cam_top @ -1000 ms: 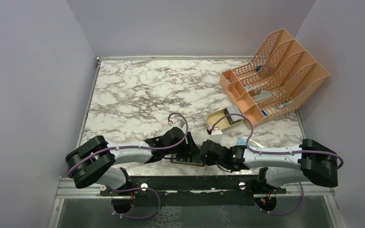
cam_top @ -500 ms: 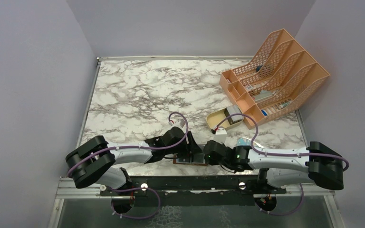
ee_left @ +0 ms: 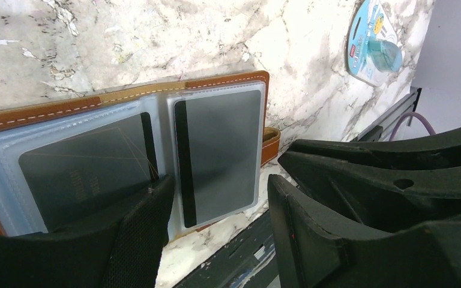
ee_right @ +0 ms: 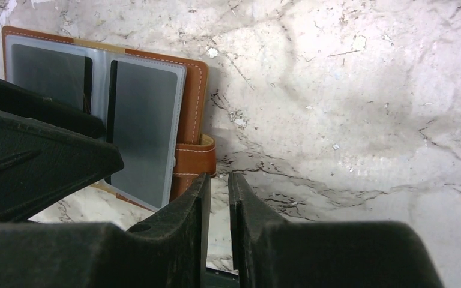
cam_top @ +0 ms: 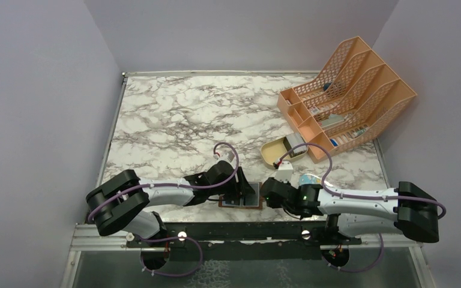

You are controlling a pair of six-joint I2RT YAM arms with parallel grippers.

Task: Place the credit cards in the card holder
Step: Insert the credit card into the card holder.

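The brown leather card holder (cam_top: 240, 202) lies open flat near the table's front edge, between the two grippers. Its clear sleeves hold two credit cards: a grey one with a dark stripe (ee_left: 222, 150) (ee_right: 144, 132) in the right sleeve and a dark one (ee_left: 84, 171) (ee_right: 45, 69) in the left sleeve. My left gripper (ee_left: 219, 192) (cam_top: 240, 192) stands open over the holder, one finger (ee_left: 138, 228) resting on the left sleeve. My right gripper (ee_right: 218, 177) (cam_top: 268, 195) is just right of the holder's snap strap (ee_right: 195, 159), its fingers a narrow slit apart with nothing between them.
A blue-and-clear packet (ee_left: 372, 42) (cam_top: 309, 179) lies right of the holder. A tan oval tray (cam_top: 279, 151) and the orange mesh file rack (cam_top: 348, 96) stand at the back right. The black front rail (cam_top: 246, 231) runs just beside the holder.
My right gripper has drawn away to the right of the holder and its fingers have come closer together. The left gripper has stayed put and the holder has shifted slightly to the right.
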